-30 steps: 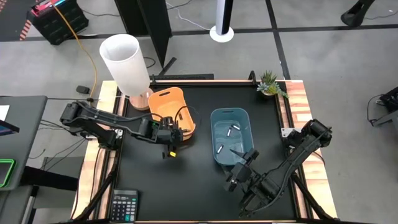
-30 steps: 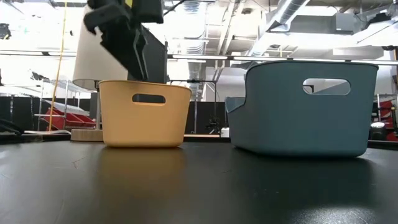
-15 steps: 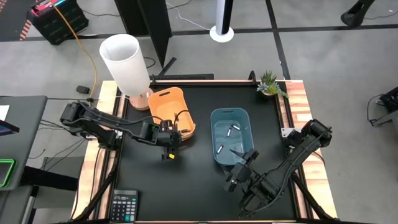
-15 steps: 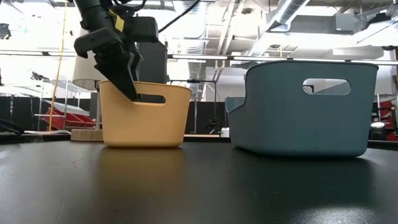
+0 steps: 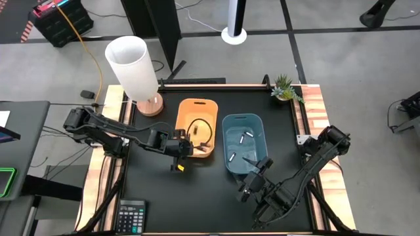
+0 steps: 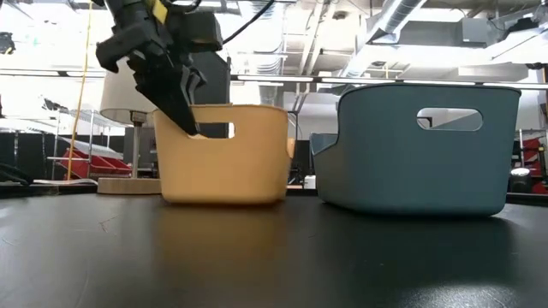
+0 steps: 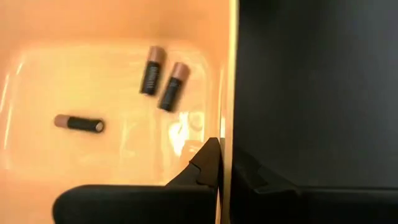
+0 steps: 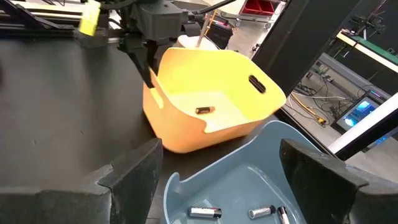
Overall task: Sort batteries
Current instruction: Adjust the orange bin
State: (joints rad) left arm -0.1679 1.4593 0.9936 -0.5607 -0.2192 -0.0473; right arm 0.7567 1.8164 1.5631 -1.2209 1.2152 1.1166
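Observation:
The orange bin (image 5: 197, 128) stands on the black table beside the blue bin (image 5: 244, 144). Three dark batteries with copper ends (image 7: 152, 70) lie in the orange bin. Several white-silver batteries (image 8: 205, 211) lie in the blue bin. My left gripper (image 5: 186, 148) is shut on the orange bin's rim at its near left corner. My right gripper (image 8: 224, 180) hovers open just near of the blue bin's near end, holding nothing. My left gripper pinches the orange bin's rim (image 7: 227, 155) near the near left corner, with one finger (image 7: 208, 165) inside the wall and the other outside. The fingers (image 6: 181, 111) slant down from above and from the left. The bin stands upright with its base on the table.
A tall white cylinder on a wooden base (image 5: 134, 65) stands at the far left corner. A small potted plant (image 5: 285, 88) is at the far right corner. A calculator (image 5: 131, 216) lies on the tabletop at its near left corner. Bare black tabletop lies along the near side.
My left gripper has come down onto the orange bin's rim and shut on it. It has then shifted slightly toward the table's near edge. The bin has slid right and turned about, and its long side is now parallel to the blue bin.

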